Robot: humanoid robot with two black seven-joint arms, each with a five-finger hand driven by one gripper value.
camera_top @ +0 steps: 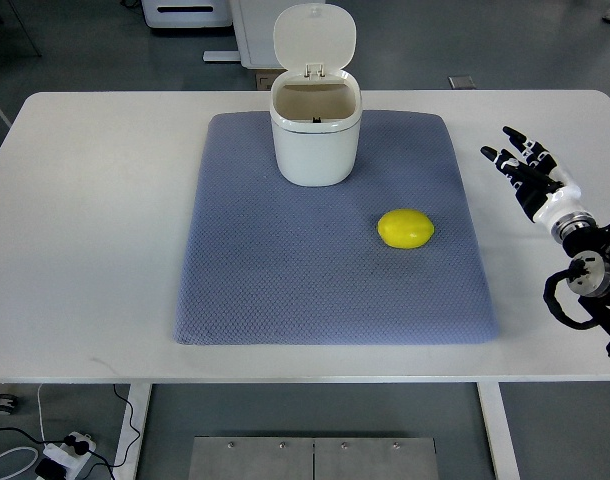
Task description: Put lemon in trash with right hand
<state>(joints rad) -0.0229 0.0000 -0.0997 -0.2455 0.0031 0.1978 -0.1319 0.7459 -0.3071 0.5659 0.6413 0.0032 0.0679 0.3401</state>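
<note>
Lemon sits on blue mat, long axis roughly left-right, near mat's right side. Right hand hovers over bare desk off right, fingers spread, empty. Reach goes left. Trash bin behind, lid up.

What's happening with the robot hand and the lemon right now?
Right hand open, fingers spread, off the mat. Yellow oval lemon untouched on blue-grey mat. White plastic trash bin lid up. Path clear.

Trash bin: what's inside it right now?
The trash bin stands open, lid tipped back. Only its bare tan inner wall shows; the bottom is hidden by the rim. The lemon lies outside, on the mat.
</note>
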